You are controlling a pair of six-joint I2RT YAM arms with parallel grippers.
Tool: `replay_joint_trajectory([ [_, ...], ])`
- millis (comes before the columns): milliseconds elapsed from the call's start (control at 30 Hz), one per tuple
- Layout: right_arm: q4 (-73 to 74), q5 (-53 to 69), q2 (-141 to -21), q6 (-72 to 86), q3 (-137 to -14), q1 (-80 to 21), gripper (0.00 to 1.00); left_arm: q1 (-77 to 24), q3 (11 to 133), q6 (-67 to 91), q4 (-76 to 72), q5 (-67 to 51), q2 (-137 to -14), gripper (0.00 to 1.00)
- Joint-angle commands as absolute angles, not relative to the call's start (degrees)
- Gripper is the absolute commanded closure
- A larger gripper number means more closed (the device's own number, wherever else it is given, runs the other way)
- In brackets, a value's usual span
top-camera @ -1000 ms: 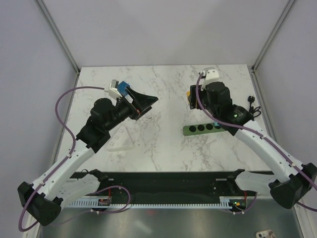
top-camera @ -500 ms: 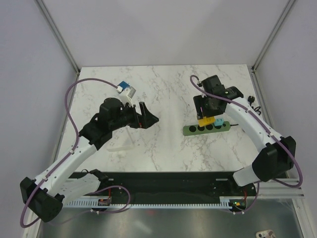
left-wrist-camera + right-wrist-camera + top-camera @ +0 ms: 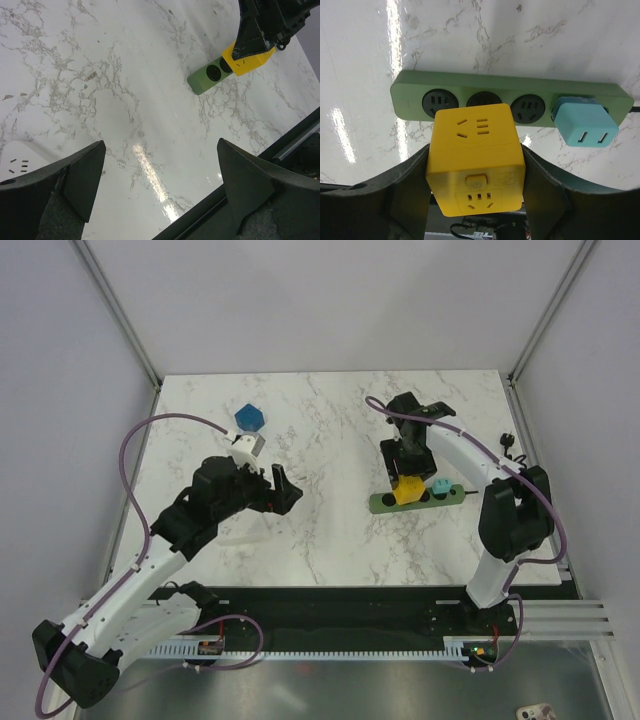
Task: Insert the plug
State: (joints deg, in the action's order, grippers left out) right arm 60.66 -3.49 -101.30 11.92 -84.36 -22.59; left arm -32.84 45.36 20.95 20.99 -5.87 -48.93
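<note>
Since the earlier frame your right arm has swung in and lowered the plug (image 3: pixel 407 490) toward the socket strip (image 3: pixel 436 497), while your left arm has drawn back toward the near edge, leaving a blue cube (image 3: pixel 250 418) in the open near the far-left corner. The right gripper (image 3: pixel 475 190) pinches the plug between two broad matte black fingers (image 3: pixel 410 187), one on each side face. The plug is a glossy bright yellow plastic cube with softly rounded edges, slotted outlets on its faces and a small raised button. It sits over the strip's second round socket from the left end, on the right half of the bench; whether its prongs have entered cannot be told. The strip is a long, flat, dull green bar with rounded ends and dark circular sockets, lying roughly parallel to the near edge. A pale teal, rounded block adapter (image 3: pixel 582 122) is seated in its right end. The left gripper (image 3: pixel 160 145) hangs spread wide with nothing between its dark wedge-shaped fingers, above polished white marble (image 3: pixel 330 430) with grey veins and bright glare. A white plastic socket block (image 3: pixel 15 157) peeks in beside the left finger.
</note>
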Motion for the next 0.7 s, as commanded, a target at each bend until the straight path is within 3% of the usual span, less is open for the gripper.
replay_joint_trajectory([
  [0, 62.67, -3.35, -102.74, 13.54, -88.77, -22.15, 1.00, -32.61, 45.09, 17.67, 19.34, -3.78, -46.94, 0.00],
  [667, 59.68, 1.93, -104.33, 13.89, -82.97, -18.81, 1.00, -32.61, 44.30, 17.75, 18.46, -2.46, -44.74, 0.00],
])
